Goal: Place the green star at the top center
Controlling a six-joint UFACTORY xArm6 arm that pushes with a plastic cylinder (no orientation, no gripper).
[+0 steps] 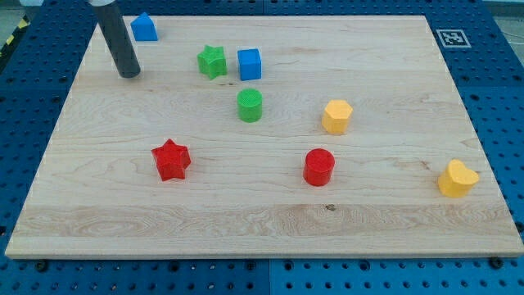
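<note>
- Where the pale wooden worktop (262, 217) nears the view's top left corner, my tip (129, 74) rests on the wood, the dark rod rising out of the view's top.
- No gripper is fitted, so there is no spread or pressed-together state to tell.
- Just to the view's right of the rod, close to the top edge, sits a small blue plastic house-shaped block (144, 27).
- To the view's right of my tip, with a bare strip of wood between, lies the green plastic star (212, 61), left of centre in the upper part of the board.
- Just beside the green star on its right stands a blue plastic cube (250, 64); a narrow gap seems to part them.
- Below the cube, near it, stands a green plastic cylinder (250, 106).
- Further right, near mid-board, is a yellow plastic hexagonal block (336, 116).
- Lower down, a red plastic star (171, 159) sits left of centre and a red plastic cylinder (319, 167) right of centre, well apart.
- Near the right edge, low in the view, lies a yellow plastic heart-shaped block (457, 179).
- Bare wood runs along the top edge above the star and cube, across the top right, and along the whole bottom edge.
- Around the board lies a blue perforated surface (499, 82).
</note>
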